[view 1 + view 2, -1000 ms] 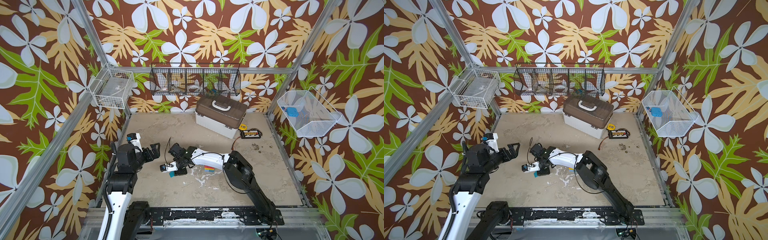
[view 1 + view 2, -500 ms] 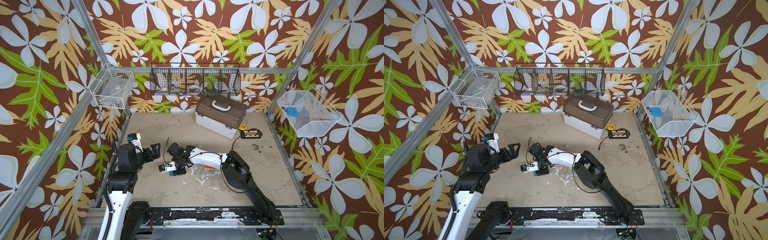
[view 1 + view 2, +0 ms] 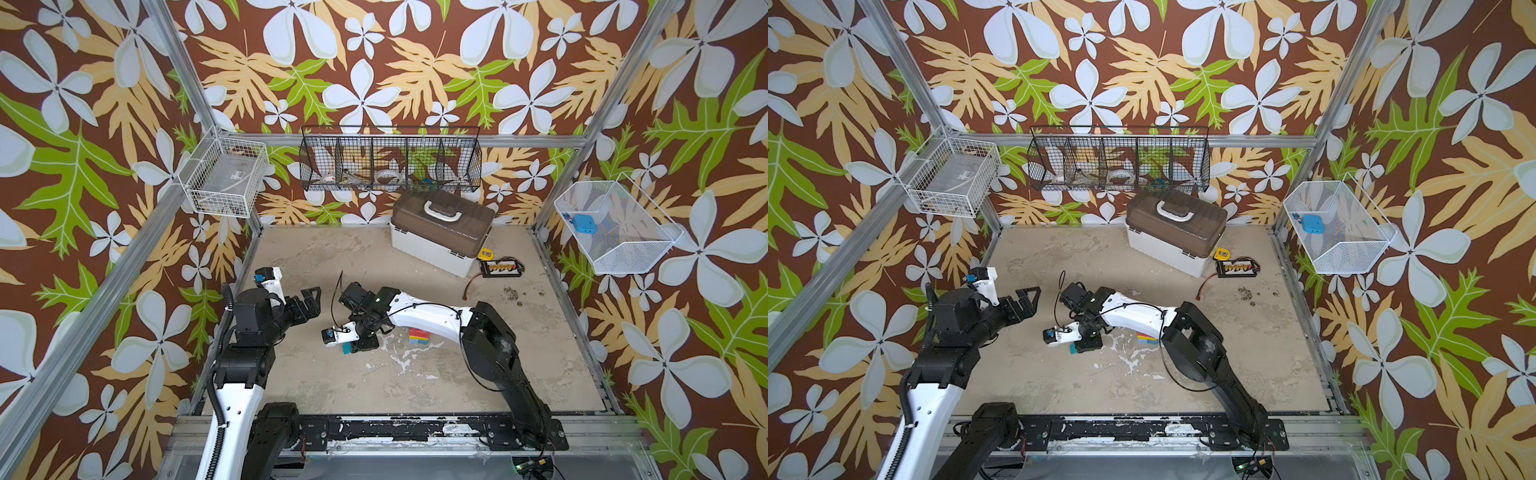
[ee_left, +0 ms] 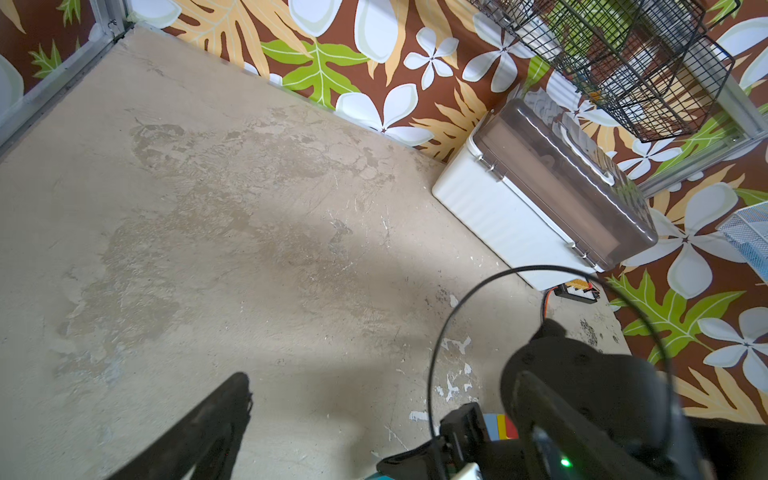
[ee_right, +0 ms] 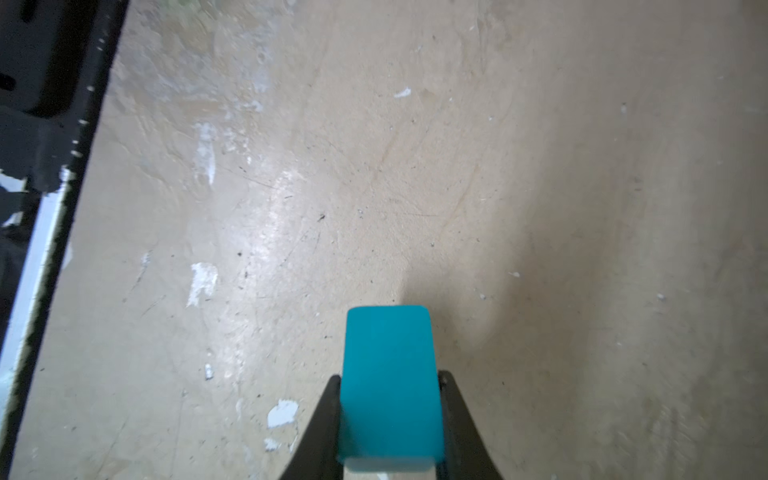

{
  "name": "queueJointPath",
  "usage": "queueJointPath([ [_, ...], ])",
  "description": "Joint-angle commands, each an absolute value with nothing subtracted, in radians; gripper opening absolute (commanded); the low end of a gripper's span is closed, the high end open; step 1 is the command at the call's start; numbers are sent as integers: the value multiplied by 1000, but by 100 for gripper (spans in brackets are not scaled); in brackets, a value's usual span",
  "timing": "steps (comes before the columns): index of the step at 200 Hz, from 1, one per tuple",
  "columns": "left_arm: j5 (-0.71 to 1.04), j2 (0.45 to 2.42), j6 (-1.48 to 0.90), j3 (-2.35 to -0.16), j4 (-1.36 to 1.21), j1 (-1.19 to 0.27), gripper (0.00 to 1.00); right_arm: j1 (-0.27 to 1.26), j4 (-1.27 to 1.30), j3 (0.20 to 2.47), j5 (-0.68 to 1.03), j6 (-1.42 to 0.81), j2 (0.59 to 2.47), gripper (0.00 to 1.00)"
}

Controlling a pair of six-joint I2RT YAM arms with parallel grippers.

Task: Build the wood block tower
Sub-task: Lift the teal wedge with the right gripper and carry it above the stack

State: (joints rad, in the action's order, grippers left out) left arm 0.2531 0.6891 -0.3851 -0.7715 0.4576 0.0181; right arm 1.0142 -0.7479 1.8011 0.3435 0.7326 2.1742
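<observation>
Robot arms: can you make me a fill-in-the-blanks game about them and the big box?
The right gripper is shut on a block coloured ____.
The left gripper is wide ____, with nothing in it.
The white case has a lid coloured ____.
Missing words: teal, open, brown.

Worn beige table, stained and flecked with white chips. At the back, a white case with a brown lid; just right of the case, a yellow tape measure and a black connector board, with dark crumbs slightly nearer. Well in front of the case, a small stack of coloured blocks.
</observation>
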Motion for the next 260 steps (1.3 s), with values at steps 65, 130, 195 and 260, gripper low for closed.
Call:
queueJointPath([
  [65,366,681,-372,-753,408,18,100,987,-917,1714,248,667,1863,2],
  [130,396,662,-371,-742,394,18,100,927,-954,1628,188,571,1644,1],
  [195,400,649,-371,-739,391,11,100,846,-867,1444,151,509,1432,5],
  [260,393,638,-374,-738,393,8,100,788,-877,1382,161,512,1422,5],
])
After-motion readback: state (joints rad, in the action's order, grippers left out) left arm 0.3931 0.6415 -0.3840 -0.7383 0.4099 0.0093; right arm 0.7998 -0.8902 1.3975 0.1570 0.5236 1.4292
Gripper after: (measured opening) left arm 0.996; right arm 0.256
